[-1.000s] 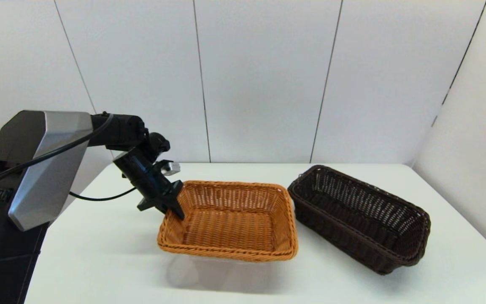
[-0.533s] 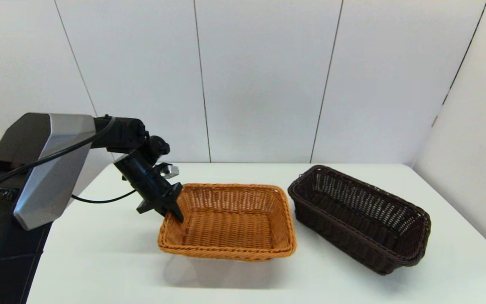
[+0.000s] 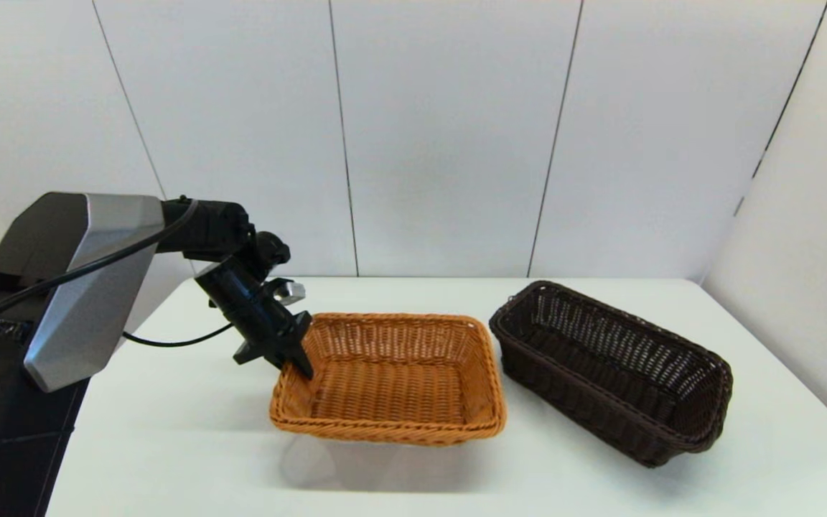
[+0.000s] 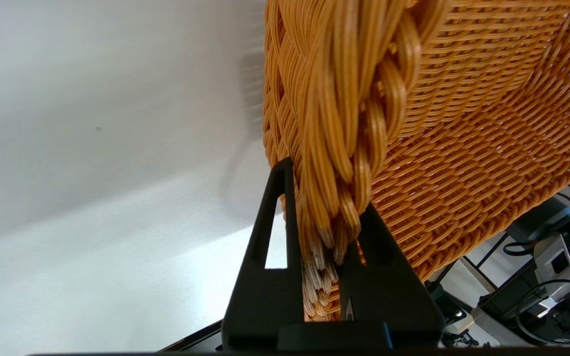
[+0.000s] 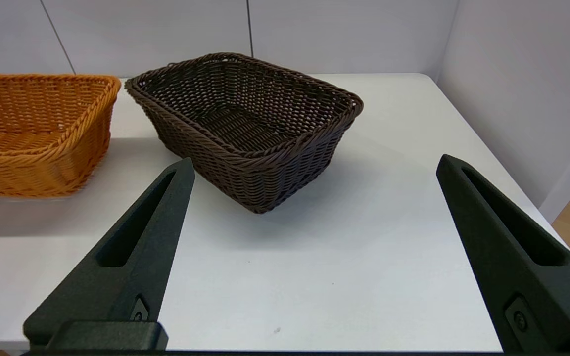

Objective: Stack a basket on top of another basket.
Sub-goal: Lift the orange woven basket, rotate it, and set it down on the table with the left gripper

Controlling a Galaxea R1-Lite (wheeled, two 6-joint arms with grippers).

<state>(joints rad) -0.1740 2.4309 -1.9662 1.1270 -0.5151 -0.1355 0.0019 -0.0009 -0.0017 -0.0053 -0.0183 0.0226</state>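
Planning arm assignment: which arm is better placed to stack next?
Left, likely: the left end effector clamps the orange basket by its rim beside the dark basket; the right end effector is open, holding nothing.

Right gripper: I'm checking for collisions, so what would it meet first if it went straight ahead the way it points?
Probably the dark basket, at its near corner. The right gripper hangs open over bare table; depth is unclear.

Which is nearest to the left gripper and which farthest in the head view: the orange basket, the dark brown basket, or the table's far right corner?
1. Orange-tan basket: the left gripper is shut on its left rim.
2. Dark brown basket: beside it, to the right.
3. Table's far right corner: behind the dark basket, farthest away.
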